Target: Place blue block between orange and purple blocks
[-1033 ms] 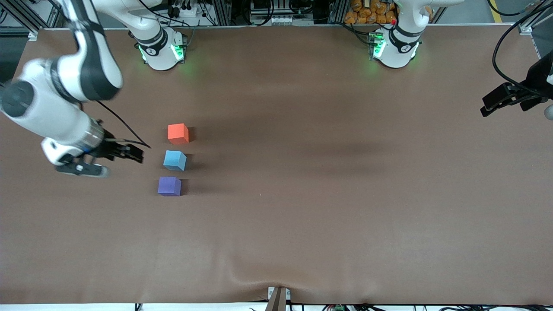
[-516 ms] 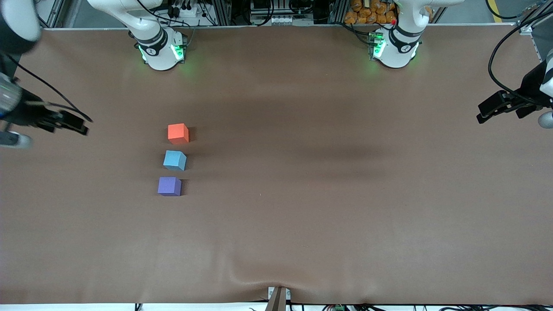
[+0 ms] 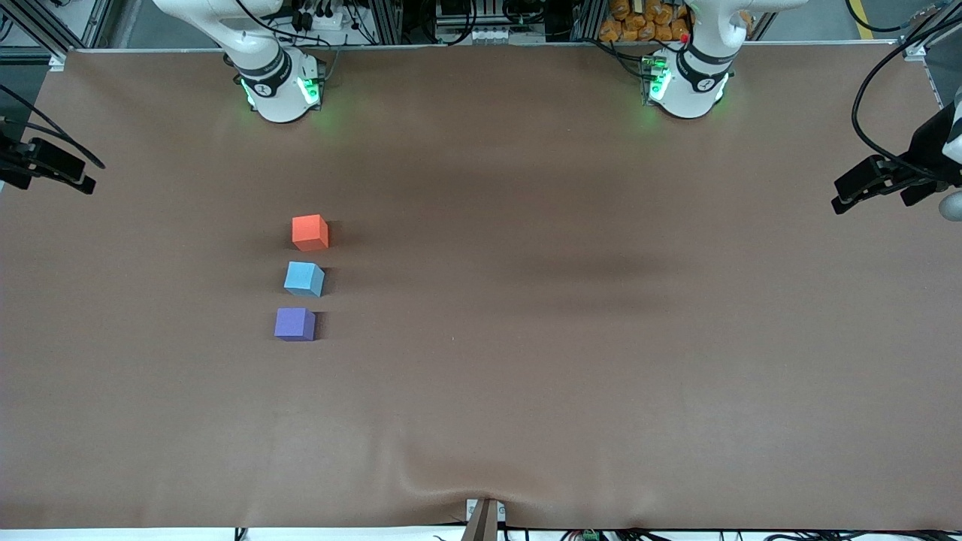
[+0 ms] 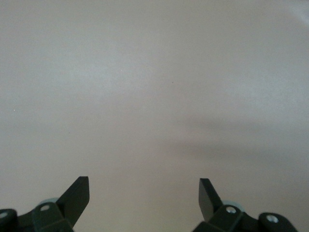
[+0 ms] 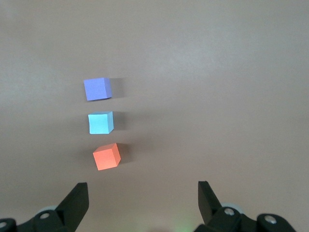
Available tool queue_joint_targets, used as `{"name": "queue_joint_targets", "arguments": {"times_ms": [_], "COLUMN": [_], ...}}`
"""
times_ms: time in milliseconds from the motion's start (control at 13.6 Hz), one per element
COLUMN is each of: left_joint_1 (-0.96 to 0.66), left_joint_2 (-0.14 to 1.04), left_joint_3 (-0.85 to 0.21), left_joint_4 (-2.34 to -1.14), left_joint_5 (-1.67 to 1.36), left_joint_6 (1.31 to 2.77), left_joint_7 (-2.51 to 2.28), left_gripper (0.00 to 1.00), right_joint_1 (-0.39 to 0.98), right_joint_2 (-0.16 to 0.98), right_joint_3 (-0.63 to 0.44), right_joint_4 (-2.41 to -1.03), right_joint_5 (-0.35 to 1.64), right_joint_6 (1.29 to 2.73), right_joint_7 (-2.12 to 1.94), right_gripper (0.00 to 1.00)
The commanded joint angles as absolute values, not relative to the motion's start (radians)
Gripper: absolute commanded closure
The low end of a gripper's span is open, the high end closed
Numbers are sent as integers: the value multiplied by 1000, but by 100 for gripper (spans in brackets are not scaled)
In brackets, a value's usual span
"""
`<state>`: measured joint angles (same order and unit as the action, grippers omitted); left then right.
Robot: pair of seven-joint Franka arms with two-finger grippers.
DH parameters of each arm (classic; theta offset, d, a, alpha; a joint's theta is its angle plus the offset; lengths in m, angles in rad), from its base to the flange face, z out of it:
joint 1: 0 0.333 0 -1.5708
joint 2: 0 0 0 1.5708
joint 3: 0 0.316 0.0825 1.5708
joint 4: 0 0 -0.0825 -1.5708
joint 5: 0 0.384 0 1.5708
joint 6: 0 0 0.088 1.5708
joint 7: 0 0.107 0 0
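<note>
Three small cubes stand in a line on the brown table. The orange block (image 3: 310, 232) is farthest from the front camera, the purple block (image 3: 294, 324) nearest, and the blue block (image 3: 304, 279) sits between them with small gaps. The right wrist view shows the same row: purple block (image 5: 97, 89), blue block (image 5: 100, 123), orange block (image 5: 106, 156). My right gripper (image 5: 143, 193) hangs open and empty, high over the table edge at the right arm's end, well away from the cubes. My left gripper (image 4: 144, 191) is open and empty over bare table at the left arm's end.
The brown mat (image 3: 571, 361) covers the whole table, with a slight wrinkle near its front edge (image 3: 451, 481). Both robot bases (image 3: 279, 86) (image 3: 688, 83) stand along the table edge farthest from the front camera. Cables trail from each wrist.
The right arm has swung away from beside the blocks, up and out to the table edge at its own end. The left arm has barely moved. The blocks have not shifted.
</note>
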<state>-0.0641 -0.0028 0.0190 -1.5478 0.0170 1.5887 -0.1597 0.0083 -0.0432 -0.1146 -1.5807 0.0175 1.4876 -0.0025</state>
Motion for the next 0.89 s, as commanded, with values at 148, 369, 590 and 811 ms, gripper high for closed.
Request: {"name": "queue_joint_targets", "arguments": {"times_ms": [148,369,590,811], "left_joint_1": [-55,-60,-58,-57], "left_joint_2": [-14,-14,-12,-17], "left_joint_3": [20,20,20,18], "left_joint_4": [-1546,-1546,-1546,-1549], "left_joint_5": [14,21,21,20], "left_joint_6": [1585,1585,1583,1577], "left_joint_7": [-141,-144,-144,-143], "left_gripper": [0,0,0,0], "right_joint_1": [-14,-12,0,2], "right_joint_2": [-49,-48,-45,-43], "right_joint_3": [-87,-87,-97,-97], "right_joint_4": [-1563,-1534,-1534,-1535], "right_joint_5": [8,6,2,2], "right_joint_6": [1433,1414,1417,1417], "right_joint_7": [-17,-24,-38,-37], "right_gripper": [0,0,0,0]}}
